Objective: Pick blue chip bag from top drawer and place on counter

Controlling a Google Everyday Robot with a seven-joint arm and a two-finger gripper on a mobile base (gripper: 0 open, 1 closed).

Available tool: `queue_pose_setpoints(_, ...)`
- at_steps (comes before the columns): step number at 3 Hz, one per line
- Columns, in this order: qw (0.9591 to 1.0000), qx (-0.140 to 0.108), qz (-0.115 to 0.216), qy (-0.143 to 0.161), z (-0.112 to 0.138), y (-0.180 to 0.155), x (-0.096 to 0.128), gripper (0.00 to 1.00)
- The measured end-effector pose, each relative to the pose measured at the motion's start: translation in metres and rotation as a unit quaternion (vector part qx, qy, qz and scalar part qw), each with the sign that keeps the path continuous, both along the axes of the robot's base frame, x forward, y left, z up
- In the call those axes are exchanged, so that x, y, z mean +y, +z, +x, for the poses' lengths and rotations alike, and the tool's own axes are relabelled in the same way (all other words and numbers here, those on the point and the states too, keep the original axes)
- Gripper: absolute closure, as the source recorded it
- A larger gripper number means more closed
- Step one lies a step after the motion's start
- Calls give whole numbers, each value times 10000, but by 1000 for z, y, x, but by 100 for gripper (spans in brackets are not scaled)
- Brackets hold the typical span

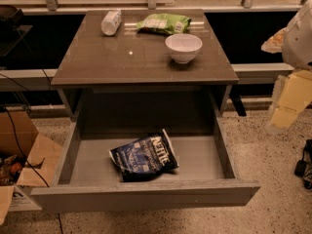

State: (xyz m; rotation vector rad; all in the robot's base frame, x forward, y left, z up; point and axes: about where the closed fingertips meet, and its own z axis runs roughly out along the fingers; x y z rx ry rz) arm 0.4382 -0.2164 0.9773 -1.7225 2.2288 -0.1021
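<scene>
the dark navy-blue glossy chip bag [144,157] with white lettering is lying crumpled and slightly tilted on the plain grey bottom of the wide shallow grey top drawer [146,195]. it is sitting a little left of the middle and near the flat front panel. bare grey bottom is showing behind the bag and to its right.

the drawer is standing pulled out below the square glossy brown-grey counter [122,57]. the counter is carrying a round white bowl [183,48] toward its right side, a crinkled green snack bag [163,23] at the back, and a white bottle [111,22] lying on its side at the back left. its left and front parts are showing bare surface.

the pale yellow gripper [287,104] is hanging at the right edge of view, outside the drawer's right wall and well apart from the bag. it is spread fully open.

an open brown cardboard box [29,155] is sitting on the floor just left of the drawer.
</scene>
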Motion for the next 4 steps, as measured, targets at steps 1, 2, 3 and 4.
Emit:
queue_pose_setpoints(1, 10000, 0, 1, 2, 0, 0, 0, 0)
queue_pose_setpoints(2, 9992, 42, 252, 298, 1, -13, 27, 0)
queue_pose_setpoints(3, 9955, 60, 682, 652, 6, -30, 62, 0)
queue_pose_setpoints(4, 9883, 79, 1161, 981, 13, -50, 95, 0)
